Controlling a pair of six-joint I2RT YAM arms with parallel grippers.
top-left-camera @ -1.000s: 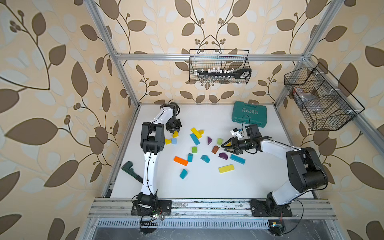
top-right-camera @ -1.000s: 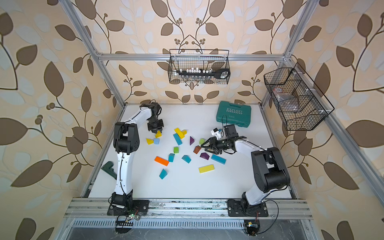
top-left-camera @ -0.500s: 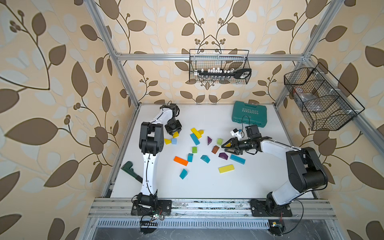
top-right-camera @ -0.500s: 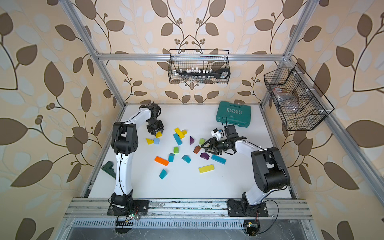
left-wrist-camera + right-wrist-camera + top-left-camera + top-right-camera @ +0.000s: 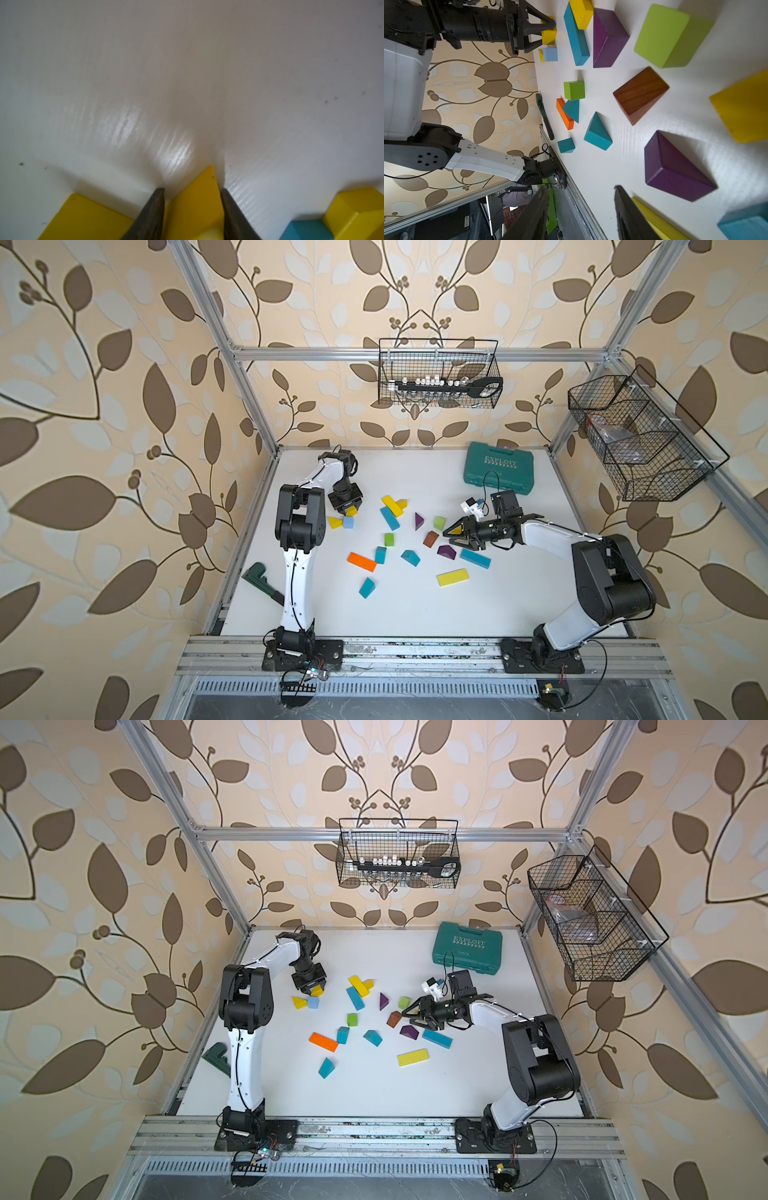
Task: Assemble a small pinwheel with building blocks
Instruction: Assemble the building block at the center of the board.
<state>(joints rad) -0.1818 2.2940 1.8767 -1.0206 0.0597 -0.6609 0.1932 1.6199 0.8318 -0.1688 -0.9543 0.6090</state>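
A white table [image 5: 415, 614] is seen from above, with a teal case [image 5: 498, 467] lettered EXPLOIT at its back edge. The building blocks [image 5: 389, 539] lie loose and scattered on the table. All are nearer the front than the case, and most are on the left arm's side of it.

The right gripper [image 5: 452, 534] is the closer claw, just in front of the case. It is turned on its side, low over the table. The right wrist view shows its jaws parted with nothing between them. A brown wedge [image 5: 431, 538] sits just past its tips, on the side away from the case. A purple wedge [image 5: 446, 551] and a teal bar [image 5: 475, 558] lie beside it, further to the front.

The left gripper [image 5: 345, 511] is well apart from the case, across the scatter of blocks, and points down at the table. In the left wrist view, its dark fingers [image 5: 149, 214] stand on either side of a yellow wedge [image 5: 195, 199]. Whether they squeeze it cannot be told. Just in front of this claw, a second yellow wedge [image 5: 333, 522] touches a pale-blue cube [image 5: 348, 522].
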